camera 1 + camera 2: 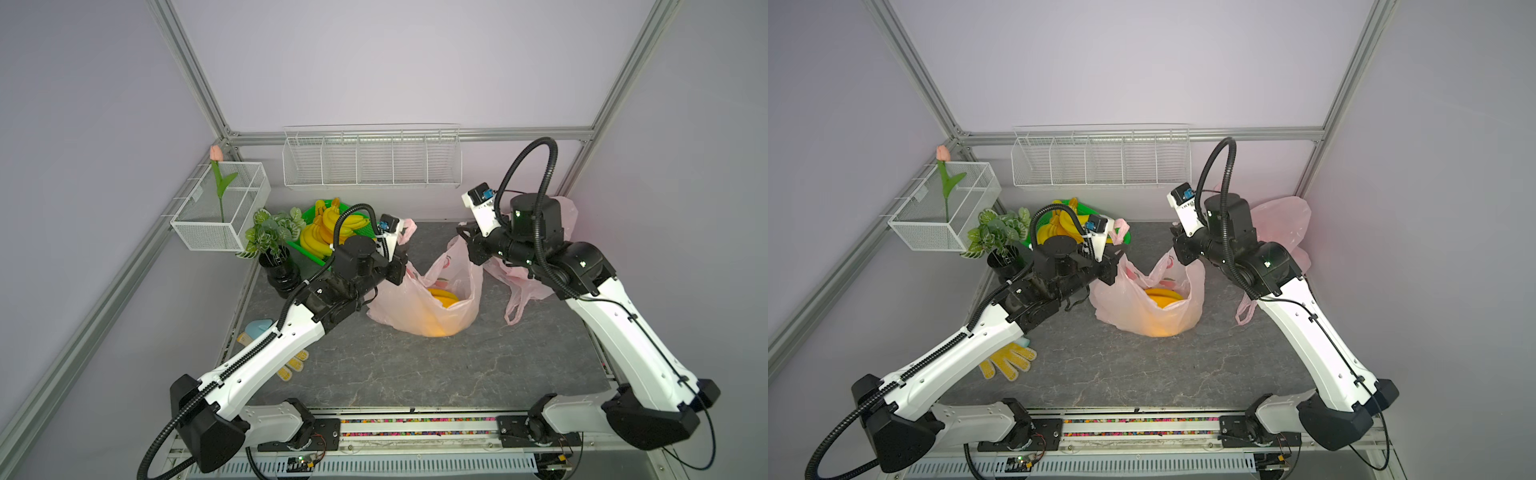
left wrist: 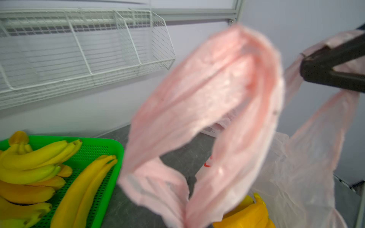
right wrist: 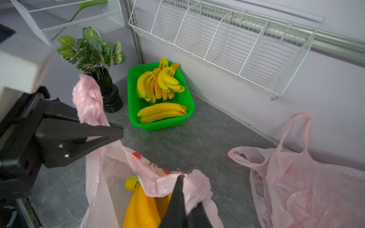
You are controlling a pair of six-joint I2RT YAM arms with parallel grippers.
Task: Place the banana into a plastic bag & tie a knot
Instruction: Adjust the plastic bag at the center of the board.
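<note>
Room first: the bag (image 1: 428,307) stands open near the middle of the table (image 1: 415,374). From 4 round to 7 o'clock of it you have bare tabletop right up to the front rail. At 10 o'clock the green basket (image 3: 158,127) of spare bananas sits close to the back wall, with the potted plant (image 1: 270,237) just beside it. At 2 o'clock a second pink bag (image 3: 296,187) lies slumped against the wall, apart from the one you're working on.

Your left pincer (image 1: 403,249) is clamped on the bag's 10 o'clock handle. Your right pincer (image 1: 463,239) is clamped on its 1 o'clock handle, and both are raised off the table. The banana (image 1: 442,296) lies inside the bag.

The right wrist view shows you the left pincer's jaws pinched on the plastic, with the handle loop sticking out above them. The left wrist view is mostly filled by that loop, blurred, with the right pincer closed on its handle at the frame's edge. Only the top views show you the yellow glove (image 1: 1009,361) at 8 o'clock, partly under your left forearm.
</note>
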